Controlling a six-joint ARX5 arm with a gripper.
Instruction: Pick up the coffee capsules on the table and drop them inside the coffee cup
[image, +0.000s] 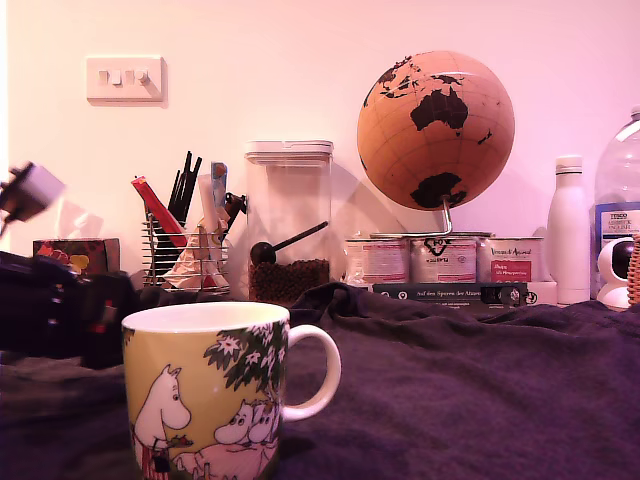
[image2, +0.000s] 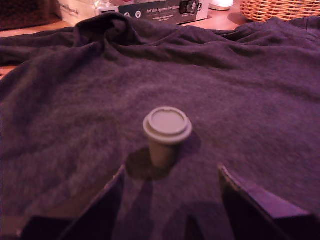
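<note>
End effector (image2: 170, 200) spread wide, holding nothing. Capsule (image2: 166, 136) stands just ahead of it, centred between the jaws, on the wrinkled tabletop (image2: 260, 100). Risk: soft fabric, so a jaw nudge could tip it. Coffee cup (image: 210, 390) sits apart. Bottle label (image: 617, 218) reads TESCO.

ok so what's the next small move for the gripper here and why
Probably ease the gripper forward toward the coffee capsule. The capsule stands upright on the dark cloth, ahead of the open fingers and roughly centred between them, not yet within their span.
</note>
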